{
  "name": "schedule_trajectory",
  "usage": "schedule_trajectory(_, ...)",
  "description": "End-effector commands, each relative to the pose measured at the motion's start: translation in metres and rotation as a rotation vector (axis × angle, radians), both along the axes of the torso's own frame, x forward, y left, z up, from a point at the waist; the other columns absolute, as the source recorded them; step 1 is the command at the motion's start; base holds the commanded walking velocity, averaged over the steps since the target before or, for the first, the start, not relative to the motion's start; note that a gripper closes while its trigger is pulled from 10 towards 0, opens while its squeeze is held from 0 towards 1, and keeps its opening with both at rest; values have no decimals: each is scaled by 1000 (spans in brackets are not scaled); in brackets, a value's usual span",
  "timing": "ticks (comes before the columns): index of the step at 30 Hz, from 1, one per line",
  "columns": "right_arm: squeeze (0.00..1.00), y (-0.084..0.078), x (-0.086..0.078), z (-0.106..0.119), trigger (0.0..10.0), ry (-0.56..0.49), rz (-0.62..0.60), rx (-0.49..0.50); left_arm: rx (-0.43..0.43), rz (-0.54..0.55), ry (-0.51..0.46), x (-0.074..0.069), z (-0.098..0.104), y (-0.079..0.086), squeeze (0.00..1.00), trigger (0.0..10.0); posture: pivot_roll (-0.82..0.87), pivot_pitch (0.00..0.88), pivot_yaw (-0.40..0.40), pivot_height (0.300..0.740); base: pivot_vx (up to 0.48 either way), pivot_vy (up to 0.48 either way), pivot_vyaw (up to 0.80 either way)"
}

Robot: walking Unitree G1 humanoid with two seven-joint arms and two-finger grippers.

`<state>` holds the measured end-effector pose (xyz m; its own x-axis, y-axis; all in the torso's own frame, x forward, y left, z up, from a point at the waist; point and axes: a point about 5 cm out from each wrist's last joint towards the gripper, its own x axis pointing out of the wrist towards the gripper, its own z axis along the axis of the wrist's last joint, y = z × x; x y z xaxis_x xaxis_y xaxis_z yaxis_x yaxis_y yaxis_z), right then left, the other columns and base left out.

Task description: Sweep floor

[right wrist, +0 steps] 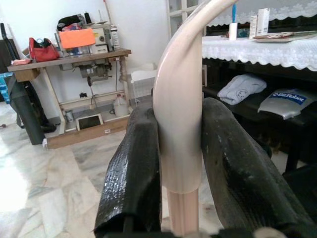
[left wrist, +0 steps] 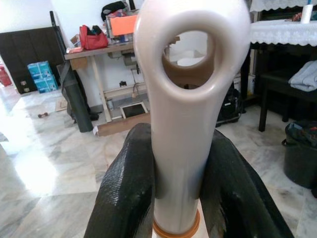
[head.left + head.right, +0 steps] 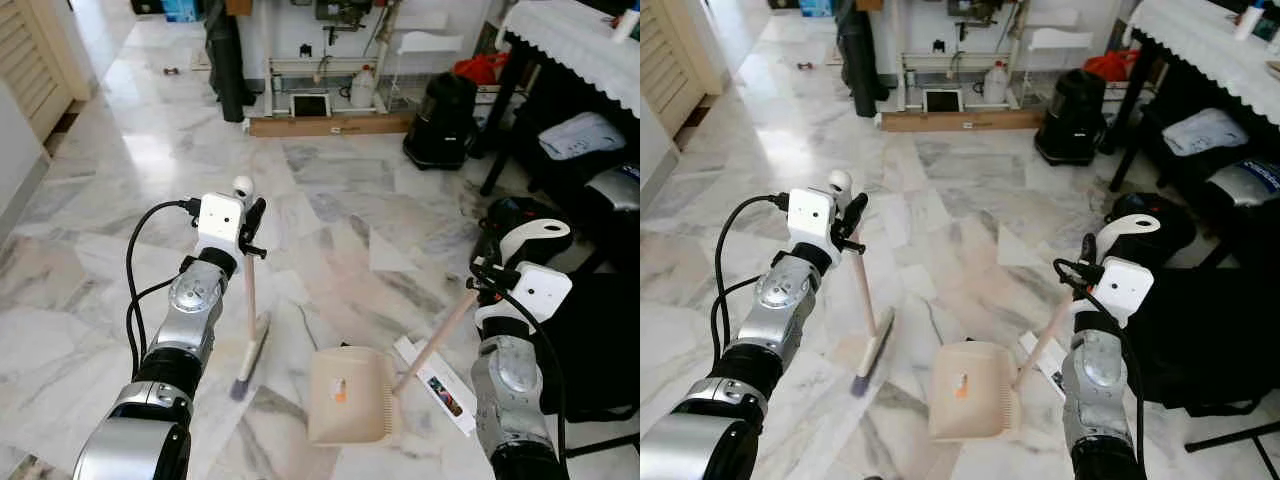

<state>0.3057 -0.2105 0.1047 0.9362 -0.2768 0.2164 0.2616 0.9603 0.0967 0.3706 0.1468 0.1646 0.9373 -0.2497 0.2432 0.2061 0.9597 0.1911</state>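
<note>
From the head views, the left hand [image 3: 246,232] grips the broom [image 3: 249,340] upright, bristles on the marble floor [image 3: 330,190] just beside the dustpan [image 3: 348,396], held by the right hand [image 3: 1090,262]. In each wrist view, both fingers [image 2: 130,198] clamp tight on a handle. A hard stroke could knock the dustpan askew.

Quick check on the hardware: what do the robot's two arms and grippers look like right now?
Both arms are silver metal with round joints, each ending in a white boxy wrist block. The left gripper and right gripper have thick black textured fingers. Black cables loop beside each forearm.
</note>
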Motion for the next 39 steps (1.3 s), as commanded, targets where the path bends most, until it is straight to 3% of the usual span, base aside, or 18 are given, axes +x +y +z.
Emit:
schedule_trajectory(1, 0, -3, 0, 8, 10000, -37, -10, 8, -4, -2, -45, 2, 12, 0, 0, 10000, 48, 91, -26, 740, 292, 0, 0)
schedule_trajectory(8, 0, -2, 2, 8, 10000, -37, -5, 9, -5, -5, -39, 1, 10, -1, 0, 10000, 46, 94, -30, 740, 291, 0, -640)
schedule_trajectory(39, 0, -3, 0, 2, 10000, -8, 3, -7, -1, 4, -39, 1, 11, 2, 0, 10000, 45, 100, -35, 740, 300, 0, 0)
